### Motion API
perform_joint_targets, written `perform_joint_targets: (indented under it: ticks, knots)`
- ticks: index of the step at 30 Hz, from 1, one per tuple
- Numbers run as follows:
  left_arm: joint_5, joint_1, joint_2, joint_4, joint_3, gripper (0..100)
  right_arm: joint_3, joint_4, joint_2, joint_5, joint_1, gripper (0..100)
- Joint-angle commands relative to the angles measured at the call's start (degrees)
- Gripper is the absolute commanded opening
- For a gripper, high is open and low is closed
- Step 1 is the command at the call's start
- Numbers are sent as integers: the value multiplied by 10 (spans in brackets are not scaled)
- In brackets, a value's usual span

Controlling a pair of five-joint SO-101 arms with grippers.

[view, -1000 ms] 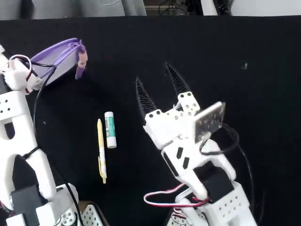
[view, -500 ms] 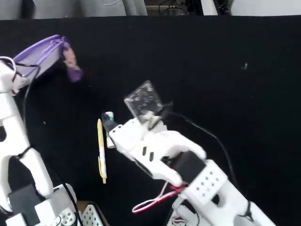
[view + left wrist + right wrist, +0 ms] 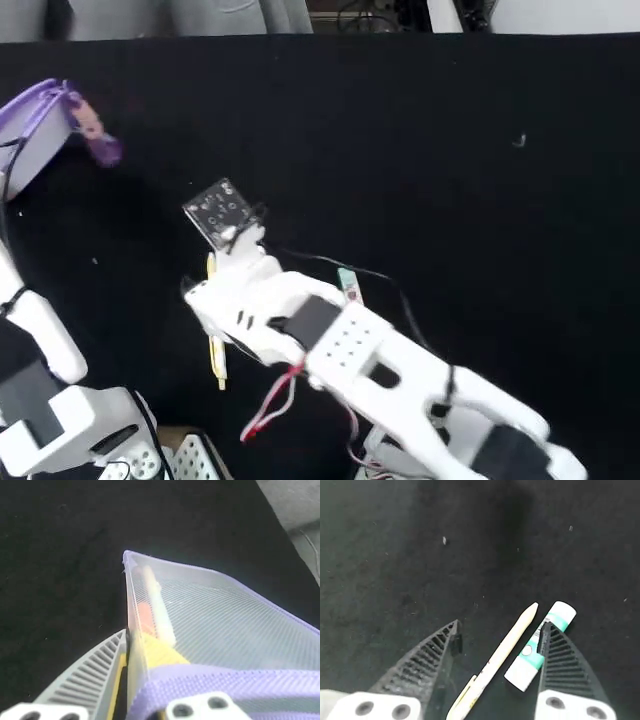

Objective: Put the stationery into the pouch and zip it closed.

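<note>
Swung over yellow pen [image 3: 492, 662] and glue stick [image 3: 525, 664], right gripper [image 3: 500, 626] gapes; left gripper [image 3: 126, 647] clamps purple-trimmed clear pouch [image 3: 225, 625].

Clear purple-edged pouch [image 3: 215, 625] clamped; pen [image 3: 495, 665] beside glue stick [image 3: 527, 660].

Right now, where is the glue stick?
In the right wrist view, the glue stick lies beside the yellow pen, partly behind one of the right gripper's open jaws.
</note>
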Motion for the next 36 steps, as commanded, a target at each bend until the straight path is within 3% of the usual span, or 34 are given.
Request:
perform_joint_targets:
  ticks: [1, 7, 14, 30, 36]
  knots:
    - [4, -12, -2, -9, -35, 29, -56, -21, 56, -21, -6, 243]
    - [4, -9, -2, -9, -33, 29, -109, -15, 159, -41, -5, 243]
    - [4, -9, -2, -9, -32, 29, -201, 79, 228, -48, 3, 243]
    - [4, -7, 1, -9, -30, 29, -273, 81, 360, -82, 25, 243]
    - [4, 17, 4, 0, -30, 29, -344, 144, 415, -83, 42, 243]
